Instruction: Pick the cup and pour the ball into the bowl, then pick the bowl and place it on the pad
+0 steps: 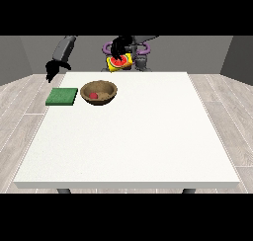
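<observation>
Front view: hand at the view's right (117, 46) is gripping a yellow cup with red interior (119, 62) above the table's far edge; small red ball (93, 95) is sitting in the brown wooden bowl (99, 93) near the far-left corner, beside the green square pad (62, 96). Hand at the view's left (51, 69) is hanging off the table's far-left corner, fingers unreadable. Judging next: set cup down clear, grip the bowl's rim level.

large white table (148, 146), dark legs below near edge; grey wood-plank floor (232, 121); grey walls (197, 50).

Even, bright light falls from above, with no glare. The white bench (128, 136) is evenly lit across its top. The wooden bowl (99, 93) casts only a faint, soft shadow beneath its rim. Edges stay straight, without distortion.
</observation>
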Motion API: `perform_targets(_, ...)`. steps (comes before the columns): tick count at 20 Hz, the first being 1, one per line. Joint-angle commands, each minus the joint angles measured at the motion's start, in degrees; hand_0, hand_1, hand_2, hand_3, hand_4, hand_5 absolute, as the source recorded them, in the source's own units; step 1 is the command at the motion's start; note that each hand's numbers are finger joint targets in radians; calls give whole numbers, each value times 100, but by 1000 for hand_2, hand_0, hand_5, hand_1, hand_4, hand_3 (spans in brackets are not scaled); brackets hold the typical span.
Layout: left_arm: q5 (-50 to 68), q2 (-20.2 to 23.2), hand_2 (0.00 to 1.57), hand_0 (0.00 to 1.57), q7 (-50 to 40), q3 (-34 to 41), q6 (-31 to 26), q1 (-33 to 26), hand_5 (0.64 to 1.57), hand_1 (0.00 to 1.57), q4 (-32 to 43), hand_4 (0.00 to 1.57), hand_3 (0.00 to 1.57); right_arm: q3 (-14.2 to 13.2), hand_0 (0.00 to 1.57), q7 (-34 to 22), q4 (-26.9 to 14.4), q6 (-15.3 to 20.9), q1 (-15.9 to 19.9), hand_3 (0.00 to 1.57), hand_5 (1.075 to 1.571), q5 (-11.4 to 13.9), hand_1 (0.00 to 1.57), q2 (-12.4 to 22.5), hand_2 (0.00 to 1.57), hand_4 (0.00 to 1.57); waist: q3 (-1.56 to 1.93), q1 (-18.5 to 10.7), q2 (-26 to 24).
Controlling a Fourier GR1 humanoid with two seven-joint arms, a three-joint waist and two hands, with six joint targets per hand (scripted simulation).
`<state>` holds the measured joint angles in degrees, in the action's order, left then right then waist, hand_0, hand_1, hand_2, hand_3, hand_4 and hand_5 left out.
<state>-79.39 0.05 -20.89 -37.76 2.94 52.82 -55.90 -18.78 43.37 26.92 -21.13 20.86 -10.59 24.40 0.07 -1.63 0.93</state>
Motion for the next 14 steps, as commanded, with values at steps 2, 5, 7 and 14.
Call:
perform_targets(2, -465, 298, 1571, 378, 476, -328, -317, 60, 1571, 378, 201, 963, 1571, 60, 0, -86, 76, -302, 75, 283, 1529, -32, 0, 60, 150, 430, -3, 163, 6)
perform_targets(5, -742, 181, 1571, 1340, 471, -350, -372, 22, 1533, 1340, 278, 1151, 1571, 79, 0, -11, 214, -357, 147, 282, 1530, -81, 0, -5, 0, 416, -4, 281, 86)
perform_targets(7, -560, 337, 1571, 1462, 936, -124, -717, 128, 1538, 1462, -93, 1134, 1571, 115, 0, -132, 118, -341, -42, 331, 1526, -41, 0, 37, 221, 427, -5, 118, -260)
perform_targets(14, -91, 546, 1571, 211, 1023, 859, -214, -13, 1569, 211, -747, 1021, 1571, -102, 0, -448, -137, -444, -12, 246, 1554, -318, 0, 114, 297, 729, -6, -463, 34)
